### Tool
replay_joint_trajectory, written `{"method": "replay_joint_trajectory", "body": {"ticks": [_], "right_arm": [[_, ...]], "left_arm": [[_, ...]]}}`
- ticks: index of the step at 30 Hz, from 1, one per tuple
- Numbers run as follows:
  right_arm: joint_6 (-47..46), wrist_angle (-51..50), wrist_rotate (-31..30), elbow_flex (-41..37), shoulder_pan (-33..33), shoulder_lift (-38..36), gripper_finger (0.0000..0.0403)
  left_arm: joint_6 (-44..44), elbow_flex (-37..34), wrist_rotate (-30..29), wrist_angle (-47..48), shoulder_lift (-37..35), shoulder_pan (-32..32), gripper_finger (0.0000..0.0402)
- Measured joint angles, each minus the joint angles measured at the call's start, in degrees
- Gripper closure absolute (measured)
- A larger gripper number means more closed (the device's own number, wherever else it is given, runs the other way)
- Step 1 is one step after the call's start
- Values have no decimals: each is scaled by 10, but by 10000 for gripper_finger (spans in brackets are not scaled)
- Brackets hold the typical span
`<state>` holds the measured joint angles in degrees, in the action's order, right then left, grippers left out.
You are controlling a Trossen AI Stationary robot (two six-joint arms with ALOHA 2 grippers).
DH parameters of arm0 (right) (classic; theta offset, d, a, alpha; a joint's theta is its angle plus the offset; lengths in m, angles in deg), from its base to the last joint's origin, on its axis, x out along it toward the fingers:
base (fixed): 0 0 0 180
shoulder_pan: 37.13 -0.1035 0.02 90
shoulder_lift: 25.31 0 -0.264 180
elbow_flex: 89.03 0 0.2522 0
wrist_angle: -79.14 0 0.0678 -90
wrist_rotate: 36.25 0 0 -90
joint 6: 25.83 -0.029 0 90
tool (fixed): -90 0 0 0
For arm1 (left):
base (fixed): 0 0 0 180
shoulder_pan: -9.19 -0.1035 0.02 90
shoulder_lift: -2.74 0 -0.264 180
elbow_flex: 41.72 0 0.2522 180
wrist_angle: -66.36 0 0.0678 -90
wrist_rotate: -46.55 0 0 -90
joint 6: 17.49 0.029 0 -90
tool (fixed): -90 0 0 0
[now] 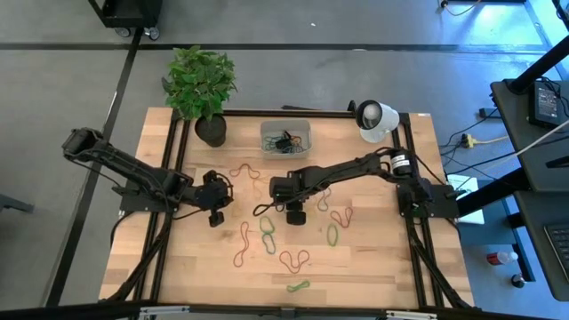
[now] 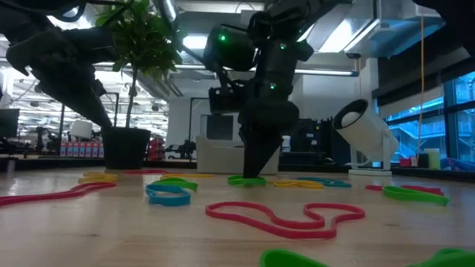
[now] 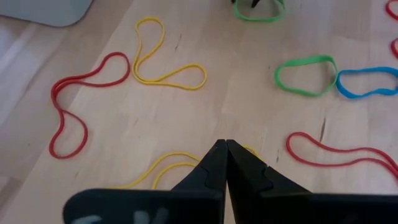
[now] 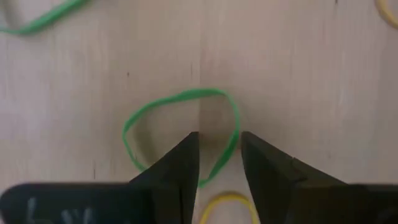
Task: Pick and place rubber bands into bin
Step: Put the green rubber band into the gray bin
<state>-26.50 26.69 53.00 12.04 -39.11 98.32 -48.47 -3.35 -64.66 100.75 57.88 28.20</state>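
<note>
We have the right gripper down at the tabletop near the middle of the table, fingers partly open and straddling one side of a green rubber band. In the right wrist view a strand of that loop runs through the gap between the two fingers, while the rest of the loop lies ahead of the fingertips, its long axis running across the gripper's line of approach. Nothing is pinched yet; we judge that closing on the strand is the step in hand, though we cannot be sure from the low view that the tips actually touch the wood.

The bin sits at the far edge of the table, well apart from the gripper and roughly straight beyond it, between the plant pot and the white lamp, with a few bands already inside. The right arm is clearly the nearer one to both band and bin.

Our left gripper hangs closed and empty over the left half of the table, above scattered red and yellow bands.
</note>
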Motion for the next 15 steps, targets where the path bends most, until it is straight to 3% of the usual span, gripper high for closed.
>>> {"method": "replay_joint_trajectory", "body": {"ticks": [6,15], "right_arm": [[26,-1,-7,-2,0,-7,390],[45,-44,-11,-4,34,-105,397]], "left_arm": [[-13,0,-3,-3,0,2,400],[-22,0,-2,-3,0,2,399]]}}
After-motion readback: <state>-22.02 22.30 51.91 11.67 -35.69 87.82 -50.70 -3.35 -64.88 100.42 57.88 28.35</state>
